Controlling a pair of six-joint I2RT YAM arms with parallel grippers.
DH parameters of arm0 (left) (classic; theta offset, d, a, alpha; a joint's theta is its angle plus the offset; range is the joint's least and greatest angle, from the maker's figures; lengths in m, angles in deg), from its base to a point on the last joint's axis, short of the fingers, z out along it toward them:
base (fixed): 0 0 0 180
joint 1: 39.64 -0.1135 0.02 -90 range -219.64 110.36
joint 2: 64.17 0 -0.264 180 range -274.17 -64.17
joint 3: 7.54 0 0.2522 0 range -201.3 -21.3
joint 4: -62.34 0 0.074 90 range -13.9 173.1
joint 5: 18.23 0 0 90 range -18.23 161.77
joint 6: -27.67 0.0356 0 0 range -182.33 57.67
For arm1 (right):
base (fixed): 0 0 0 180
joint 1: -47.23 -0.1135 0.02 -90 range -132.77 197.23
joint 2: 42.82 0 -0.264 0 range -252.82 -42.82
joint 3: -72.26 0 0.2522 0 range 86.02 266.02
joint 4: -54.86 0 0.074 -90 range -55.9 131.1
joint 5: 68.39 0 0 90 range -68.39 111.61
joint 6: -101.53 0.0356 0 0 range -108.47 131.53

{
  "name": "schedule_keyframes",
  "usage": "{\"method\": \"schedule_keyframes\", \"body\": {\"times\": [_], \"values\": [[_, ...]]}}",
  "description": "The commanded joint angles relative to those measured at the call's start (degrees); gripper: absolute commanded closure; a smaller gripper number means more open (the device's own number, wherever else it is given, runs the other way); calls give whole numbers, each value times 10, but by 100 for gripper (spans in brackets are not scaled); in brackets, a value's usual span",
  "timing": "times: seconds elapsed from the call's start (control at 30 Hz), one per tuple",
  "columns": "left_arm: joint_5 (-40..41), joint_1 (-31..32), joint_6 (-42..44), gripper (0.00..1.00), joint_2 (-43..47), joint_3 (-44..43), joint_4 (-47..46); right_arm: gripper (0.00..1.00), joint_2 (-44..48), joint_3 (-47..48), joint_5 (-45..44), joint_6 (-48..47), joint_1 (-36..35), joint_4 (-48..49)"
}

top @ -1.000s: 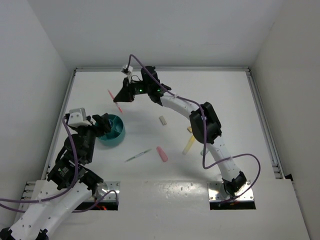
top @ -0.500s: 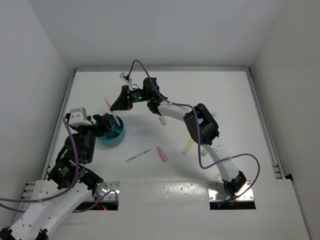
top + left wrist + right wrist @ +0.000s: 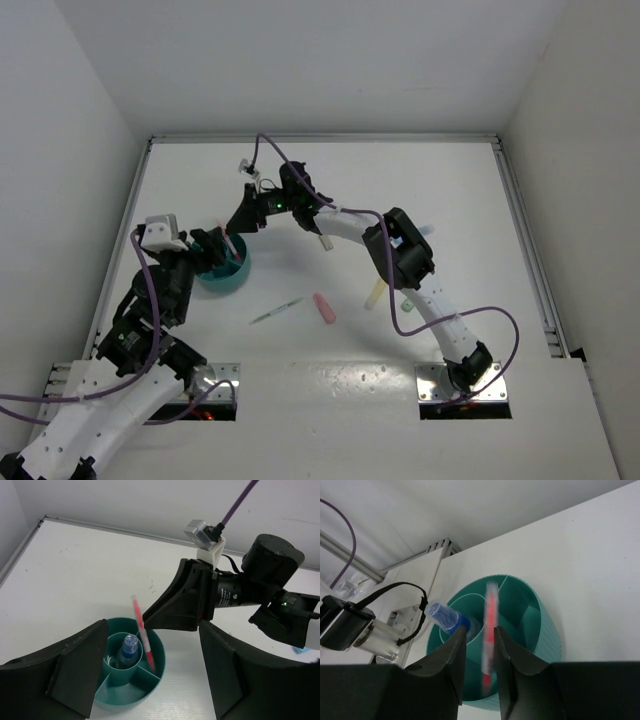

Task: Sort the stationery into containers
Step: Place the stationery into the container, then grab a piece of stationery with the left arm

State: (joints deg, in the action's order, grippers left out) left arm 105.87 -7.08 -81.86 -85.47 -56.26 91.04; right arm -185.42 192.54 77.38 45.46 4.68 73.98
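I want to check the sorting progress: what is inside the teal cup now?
The teal cup holds a blue-capped clear tube in its centre compartment, and a pink pen leans into an outer one. A finger of the left hand covers one side compartment, hiding its content.

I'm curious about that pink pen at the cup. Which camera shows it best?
Left wrist: the whole pink pen shows sharply, tip inside the teal cup. Right wrist blurs it; from the top it's a sliver.

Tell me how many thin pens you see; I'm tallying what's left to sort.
2. The pink pen stands in the open right claw, tip inside the teal cup; the green pen lies on the table near the cup. Others may be hidden.
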Motion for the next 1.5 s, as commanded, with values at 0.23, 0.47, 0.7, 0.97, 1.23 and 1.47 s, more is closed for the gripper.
{"method": "schedule_keyframes", "body": {"times": [0.23,0.47,0.7,0.97,1.23,1.47], "values": [[-78,-1,20,23,-42,-5,-8,66,23,-13,10,-53,-2,-10],[-239,-1,41,100,-80,4,-29,94,115,27,-136,-242,22,-274],[-179,10,-150,100,-226,-59,50,98,260,-82,-523,-279,65,-415],[-15,167,-679,16,-281,-22,136,39,425,-305,-603,-302,106,-393],[87,283,-1022,32,-620,-261,489,91,521,-432,-641,-277,143,-368],[46,285,-1142,46,-608,-187,430,91,558,-463,-622,-259,174,-357]]}}
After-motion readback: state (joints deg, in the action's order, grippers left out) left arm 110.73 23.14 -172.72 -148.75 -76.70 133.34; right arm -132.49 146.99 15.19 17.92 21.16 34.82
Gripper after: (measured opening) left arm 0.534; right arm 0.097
